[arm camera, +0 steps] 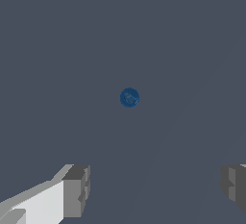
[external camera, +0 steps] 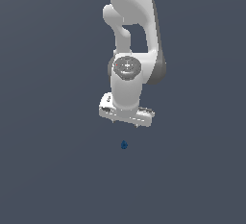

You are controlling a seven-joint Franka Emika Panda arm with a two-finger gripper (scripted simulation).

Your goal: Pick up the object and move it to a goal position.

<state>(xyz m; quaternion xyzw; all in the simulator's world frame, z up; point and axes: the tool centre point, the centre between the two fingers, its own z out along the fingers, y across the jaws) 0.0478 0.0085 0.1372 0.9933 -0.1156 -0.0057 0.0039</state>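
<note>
Wrist view, nearest first: two grey fingertips [arm camera: 77, 189] frame the shot, one at each side, wide apart w/ bare surface between. Hand [arm camera: 156, 187] is spread, nothing gripped. Only one finger shows its white body; the other is cut off by the frame edge. Beyond the tips, near mid-frame, sits the object [arm camera: 129, 97]: small, dark blue, roundish from this angle, faint lighter mottling on its face. It lies apart from both fingertips, no contact.

Exterior view: object [external camera: 124, 144] reads as a tiny blue lump on the flat grey bench [external camera: 48, 170], far smaller than the hand [external camera: 126, 122]. This view gives what the wrist cam cannot: hand hangs above the object w/ a clear gap, approx. over it. Fingers here are too short and blurred to judge their spread; wrist cam settles that. White arm [external camera: 127, 26] rises from the hand to the frame top, w/ a grey round joint cap [external camera: 127, 67] facing the camera. Object's lumpy outline is not resolvable in this view.
</note>
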